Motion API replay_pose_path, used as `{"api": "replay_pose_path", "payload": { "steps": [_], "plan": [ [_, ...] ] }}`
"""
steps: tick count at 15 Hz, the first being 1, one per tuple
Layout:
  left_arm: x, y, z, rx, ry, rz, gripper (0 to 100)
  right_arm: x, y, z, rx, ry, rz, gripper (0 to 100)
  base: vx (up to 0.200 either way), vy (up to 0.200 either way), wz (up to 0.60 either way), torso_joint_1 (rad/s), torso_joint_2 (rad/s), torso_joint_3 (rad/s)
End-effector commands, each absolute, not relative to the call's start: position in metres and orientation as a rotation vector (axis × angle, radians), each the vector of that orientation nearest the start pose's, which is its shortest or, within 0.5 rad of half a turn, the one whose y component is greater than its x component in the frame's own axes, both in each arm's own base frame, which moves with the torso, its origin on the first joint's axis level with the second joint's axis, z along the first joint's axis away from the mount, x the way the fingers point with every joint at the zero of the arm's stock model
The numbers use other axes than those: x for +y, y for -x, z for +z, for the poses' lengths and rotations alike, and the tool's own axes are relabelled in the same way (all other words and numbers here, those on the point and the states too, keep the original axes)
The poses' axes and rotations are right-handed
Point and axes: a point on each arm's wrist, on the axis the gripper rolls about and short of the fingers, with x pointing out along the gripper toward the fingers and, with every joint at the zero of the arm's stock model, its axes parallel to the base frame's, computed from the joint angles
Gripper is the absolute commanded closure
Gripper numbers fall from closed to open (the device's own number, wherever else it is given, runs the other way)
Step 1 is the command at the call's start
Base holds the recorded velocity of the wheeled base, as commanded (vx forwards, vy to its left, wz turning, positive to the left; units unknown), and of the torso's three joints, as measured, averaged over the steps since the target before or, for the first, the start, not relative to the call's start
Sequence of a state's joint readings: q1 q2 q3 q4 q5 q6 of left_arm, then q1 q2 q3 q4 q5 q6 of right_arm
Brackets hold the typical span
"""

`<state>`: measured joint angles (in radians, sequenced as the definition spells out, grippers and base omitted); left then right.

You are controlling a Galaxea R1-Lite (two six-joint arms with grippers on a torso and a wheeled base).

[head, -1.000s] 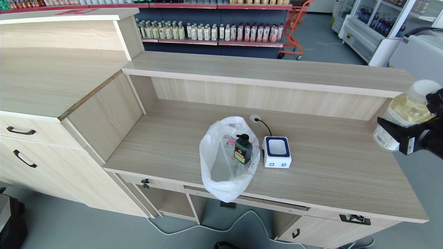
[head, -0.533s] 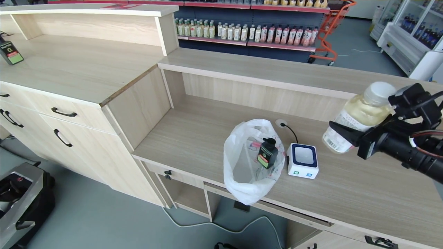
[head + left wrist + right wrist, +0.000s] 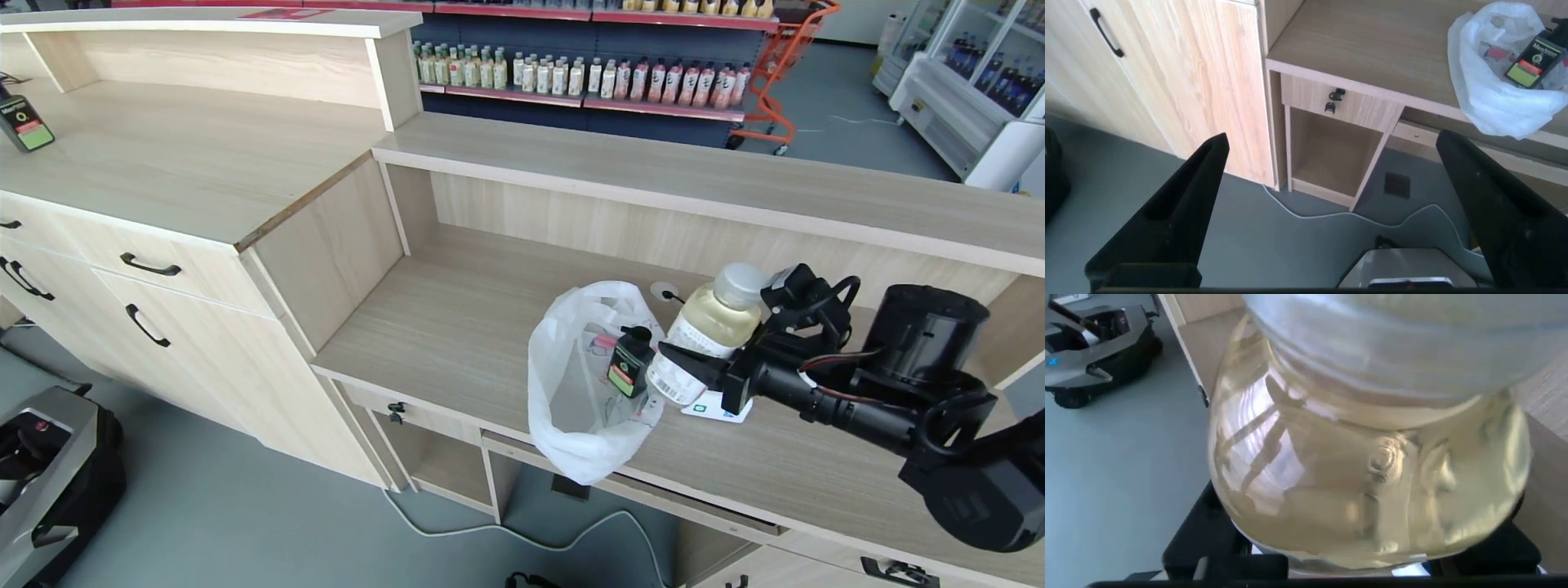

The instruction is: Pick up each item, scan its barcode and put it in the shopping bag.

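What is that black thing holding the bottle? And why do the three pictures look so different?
It is a robot with two arms, working at a shop checkout. Each arm ends in a gripper, a kind of two-fingered hand.

The big picture comes from a camera on the robot's head, looking down at the wooden counter. There the right gripper holds a bottle of pale yellow drink, tilted, above a small white scanner. Next to it sits a white shopping bag with a black bottle already inside.

The other two pictures come from cameras on the wrists. The left wrist one shows the left gripper, open and holding nothing, out over the grey floor in front of the counter. The right wrist one looks at the held bottle from very close.
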<state>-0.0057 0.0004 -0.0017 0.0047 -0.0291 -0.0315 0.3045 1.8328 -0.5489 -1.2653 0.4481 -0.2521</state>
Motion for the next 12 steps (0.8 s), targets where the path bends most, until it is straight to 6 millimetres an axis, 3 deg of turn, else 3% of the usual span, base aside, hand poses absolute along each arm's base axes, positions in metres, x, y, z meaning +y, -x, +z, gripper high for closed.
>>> {"api": "replay_pose_path", "payload": {
  "steps": [1,12],
  "plan": [
    [-0.001,0.023,0.075,0.004,0.032,-0.035,0,0.111,-0.296,0.101,0.023,0.236,0.794,100,0.000,0.000,0.00,0.000,0.00,0.000],
    [-0.001,0.023,0.075,0.004,0.032,-0.035,0,0.118,-0.315,0.045,0.011,0.302,0.800,100,0.000,0.000,0.00,0.000,0.00,0.000]
  ]
}}
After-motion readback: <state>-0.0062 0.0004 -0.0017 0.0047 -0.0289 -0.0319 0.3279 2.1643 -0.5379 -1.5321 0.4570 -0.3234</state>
